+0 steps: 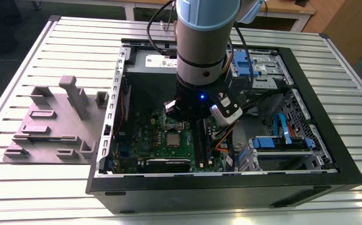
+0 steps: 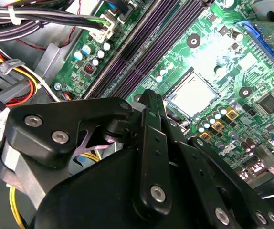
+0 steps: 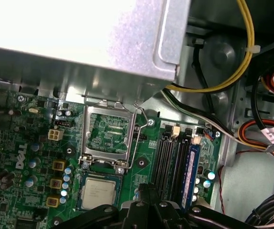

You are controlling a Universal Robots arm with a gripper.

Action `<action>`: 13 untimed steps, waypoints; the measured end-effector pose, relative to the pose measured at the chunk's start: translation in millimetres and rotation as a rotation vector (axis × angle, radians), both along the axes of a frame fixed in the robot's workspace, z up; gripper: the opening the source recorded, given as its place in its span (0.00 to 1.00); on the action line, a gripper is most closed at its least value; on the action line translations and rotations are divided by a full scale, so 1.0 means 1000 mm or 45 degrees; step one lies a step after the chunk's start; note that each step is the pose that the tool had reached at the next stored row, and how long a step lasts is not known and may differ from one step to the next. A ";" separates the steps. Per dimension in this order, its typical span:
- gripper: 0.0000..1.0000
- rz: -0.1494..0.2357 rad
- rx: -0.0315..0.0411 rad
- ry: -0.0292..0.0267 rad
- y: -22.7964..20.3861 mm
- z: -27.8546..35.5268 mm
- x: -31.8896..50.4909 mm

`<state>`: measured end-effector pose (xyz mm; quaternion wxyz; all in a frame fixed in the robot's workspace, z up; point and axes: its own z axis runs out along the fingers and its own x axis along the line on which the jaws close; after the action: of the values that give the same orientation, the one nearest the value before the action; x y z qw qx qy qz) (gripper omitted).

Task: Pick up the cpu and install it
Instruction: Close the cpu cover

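One cpu [image 3: 100,192] sits seated on the single motherboard [image 3: 27,138] inside one open computer case [image 1: 231,190] on the bench [image 1: 43,187]. The jaws are clenched on nothing, close above it.

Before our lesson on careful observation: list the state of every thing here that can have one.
Small silvery square cpu: seated flat, uncovered.
Hinged metal retention frame: flipped open, off the cpu.
Black gripper: shut, holding nothing.
Black computer case: lying flat, side panel off.
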<state>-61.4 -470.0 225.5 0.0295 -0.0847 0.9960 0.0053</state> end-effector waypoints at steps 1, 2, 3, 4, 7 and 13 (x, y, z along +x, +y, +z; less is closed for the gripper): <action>0.10 0.006 0.0002 -0.0001 0.0002 -0.0001 0.0000; 0.10 0.008 0.0002 -0.0001 0.0002 -0.0001 0.0000; 0.10 0.008 0.0002 -0.0001 0.0002 -0.0001 0.0000; 0.10 0.008 0.0002 -0.0001 0.0004 -0.0001 0.0000; 0.10 0.008 0.0002 -0.0001 0.0005 -0.0001 0.0000; 0.10 0.008 0.0002 0.0000 0.0003 -0.0001 0.0000</action>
<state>-61.5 -469.7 225.4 0.0295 -0.0879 0.9957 0.0054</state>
